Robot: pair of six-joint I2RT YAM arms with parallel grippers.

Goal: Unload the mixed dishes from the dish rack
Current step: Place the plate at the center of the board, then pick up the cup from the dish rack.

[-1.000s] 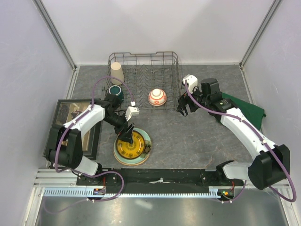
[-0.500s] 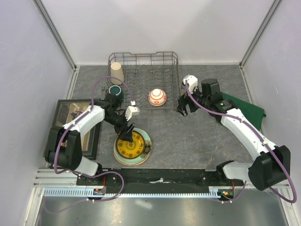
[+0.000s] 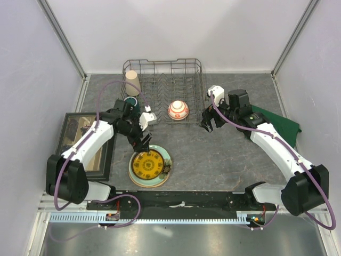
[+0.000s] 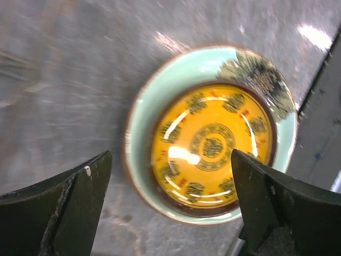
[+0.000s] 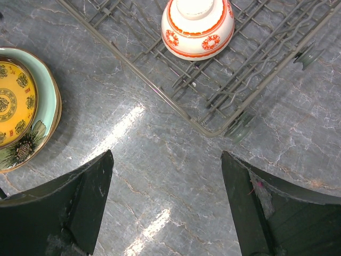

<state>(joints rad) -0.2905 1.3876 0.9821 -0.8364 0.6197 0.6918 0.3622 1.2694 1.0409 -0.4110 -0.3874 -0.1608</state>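
Observation:
The small yellow dark-patterned plate (image 3: 147, 165) lies on the pale-green flower plate (image 3: 165, 161) on the table near the front; both show in the left wrist view (image 4: 213, 144) and at the left of the right wrist view (image 5: 13, 101). My left gripper (image 3: 140, 143) is open and empty, above the stack's far-left edge. The grey wire dish rack (image 3: 162, 69) holds the red-and-white bowl (image 3: 178, 110), upside down, the tall beige cup (image 3: 132, 82) and the dark green mug (image 3: 131, 103). My right gripper (image 3: 208, 124) is open and empty beside the rack's near right corner. The cream floral plate is hidden.
A flat dark-framed tray (image 3: 72, 140) lies at the left edge. A dark green cloth (image 3: 279, 124) lies at the right under the right arm. The booth walls close in on three sides.
My left gripper has lifted off the yellow plate and drawn back toward the rack. The plates lie still. The right arm has not moved.

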